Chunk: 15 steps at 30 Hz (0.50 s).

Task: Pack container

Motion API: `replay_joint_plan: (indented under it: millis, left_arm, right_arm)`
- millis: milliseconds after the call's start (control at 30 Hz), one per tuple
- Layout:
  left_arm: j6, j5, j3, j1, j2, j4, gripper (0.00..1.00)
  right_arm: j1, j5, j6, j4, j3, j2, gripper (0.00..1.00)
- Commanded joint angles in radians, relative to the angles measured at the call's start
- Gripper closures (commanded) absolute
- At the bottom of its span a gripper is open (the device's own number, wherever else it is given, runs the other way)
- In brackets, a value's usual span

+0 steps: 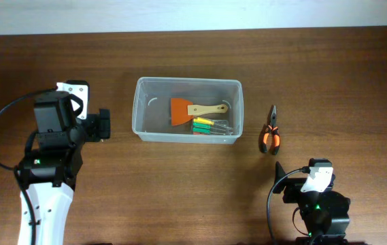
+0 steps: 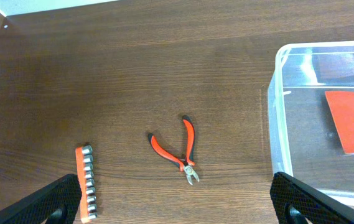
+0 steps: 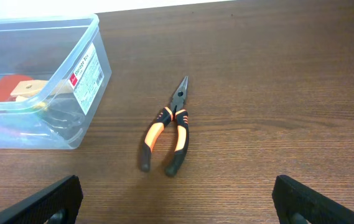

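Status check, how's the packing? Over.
Left gripper open, right gripper open, both empty. Container holds scraper, screwdriver set. Long-nose pliers, side cutters, bit strip outside it.

The left arm (image 1: 47, 184) is seen at the left of the overhead frame, its white link rising from the bottom edge, with the left gripper (image 1: 102, 126) pointed up-frame. The right arm (image 1: 319, 207) is folded at the lower right, with the right gripper (image 1: 279, 171) pointed up-frame. In both wrist views the jaws are spread wide, and only the black fingertips (image 2: 58, 199) are shown, in the bottom corners.
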Motion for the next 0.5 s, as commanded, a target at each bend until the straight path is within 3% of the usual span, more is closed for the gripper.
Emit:
replay_joint_plan:
  millis: [0,233,467]
  left_arm:
    - [0.016,-0.007,0.021,0.005,0.002,0.002,0.01]
    - [0.017,-0.007,0.021,0.002,-0.004,0.002,0.01]
    - [0.016,-0.007,-0.023,-0.071,-0.213,0.002,0.01]
  right_arm:
    - [0.003,-0.01,0.008,0.003,-0.01,-0.01,0.01]
    - [0.003,-0.01,0.008,0.003,-0.01,-0.01,0.01]
    - [0.003,-0.01,0.008,0.003,-0.01,-0.01,0.02]
